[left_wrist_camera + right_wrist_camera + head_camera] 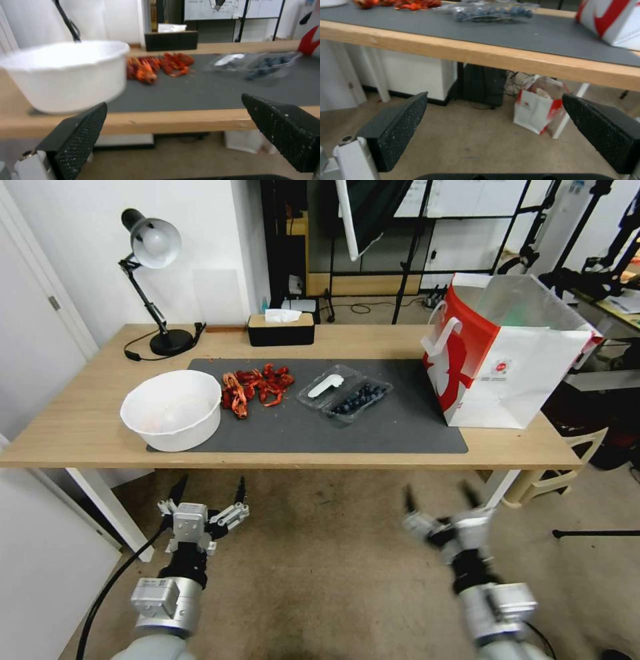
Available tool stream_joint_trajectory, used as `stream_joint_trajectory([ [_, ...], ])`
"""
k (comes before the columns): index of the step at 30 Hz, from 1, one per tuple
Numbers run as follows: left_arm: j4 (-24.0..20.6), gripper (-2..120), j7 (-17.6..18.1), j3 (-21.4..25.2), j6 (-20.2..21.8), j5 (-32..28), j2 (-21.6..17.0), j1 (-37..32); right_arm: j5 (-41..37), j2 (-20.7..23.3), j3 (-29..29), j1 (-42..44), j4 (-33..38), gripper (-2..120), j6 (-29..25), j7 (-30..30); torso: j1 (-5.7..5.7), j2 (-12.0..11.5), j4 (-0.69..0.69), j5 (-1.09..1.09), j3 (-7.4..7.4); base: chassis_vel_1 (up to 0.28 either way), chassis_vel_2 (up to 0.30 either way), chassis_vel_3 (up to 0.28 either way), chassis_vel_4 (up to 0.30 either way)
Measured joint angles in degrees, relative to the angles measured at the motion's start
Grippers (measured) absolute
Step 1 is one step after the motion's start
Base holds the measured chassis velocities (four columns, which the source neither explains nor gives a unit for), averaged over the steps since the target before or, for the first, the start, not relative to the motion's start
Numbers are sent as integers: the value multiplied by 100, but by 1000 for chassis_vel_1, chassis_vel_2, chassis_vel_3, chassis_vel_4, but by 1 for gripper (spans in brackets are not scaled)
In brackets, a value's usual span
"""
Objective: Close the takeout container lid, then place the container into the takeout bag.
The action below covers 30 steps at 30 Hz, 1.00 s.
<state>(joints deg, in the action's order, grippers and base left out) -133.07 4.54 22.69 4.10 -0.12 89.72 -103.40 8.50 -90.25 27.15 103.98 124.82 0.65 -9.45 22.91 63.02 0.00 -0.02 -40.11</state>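
Head view: the takeout container (360,399) lies open on the dark mat (400,427) of a wooden table (80,420), blueberries showing in its tray, the lid (325,385) folded flat beside it with its white label up. Both grippers hang below the table's front edge, well short of the container: the left gripper (209,491) with its 2 fingers spread wide and nothing between them, the right gripper (440,495) likewise parted and empty. The takeout bag (507,360) stands upright at the mat's end, ahead of and beyond the right gripper. A white bowl (172,409) sits ahead of the left gripper, red crayfish (257,383) between bowl and container.

Left wrist view: wide-set fingers (78,140) frame the table edge, the bowl (66,75) close ahead to the left, the container (263,66) farther off.

Right wrist view: spread fingers (396,130) sit below the table edge (486,56); the container (493,12) lies beyond, the bag (610,20) alongside.
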Motion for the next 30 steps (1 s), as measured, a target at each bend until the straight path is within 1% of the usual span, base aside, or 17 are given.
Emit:
stream_joint_trajectory([
  [1, 0, 100, 0, 0, 0, 0, 0, 0, 0, 0, 0, 0, 0, 100, 0, 0, 0, 0, 0, 0, 0, 0, 0, 0, 0],
  [2, -28, 100, 89, -167, 82, -5, 73, -7, 4, -9, -11, 0, -10, 100, 0, -18, 0, 0, -1, 1, 0, 0, 0, 0, 0],
  [3, -74, 100, 213, -430, 204, -13, 187, -15, 6, -18, -14, -1, -19, 100, -7, -37, 0, 0, 0, 3, 0, 0, 0, 0, 0],
  [7, -116, 100, 265, -566, 206, -94, 240, 21, 7, -23, -17, 0, -21, 100, -30, -41, 1, 0, 0, 4, 0, 0, 0, 0, 0],
  [30, -155, 100, 161, -440, 94, -125, 250, 39, -28, 11, 2, -34, 69, 100, -39, -14, 1, 0, -1, 3, 0, 0, 0, 0, 0],
])
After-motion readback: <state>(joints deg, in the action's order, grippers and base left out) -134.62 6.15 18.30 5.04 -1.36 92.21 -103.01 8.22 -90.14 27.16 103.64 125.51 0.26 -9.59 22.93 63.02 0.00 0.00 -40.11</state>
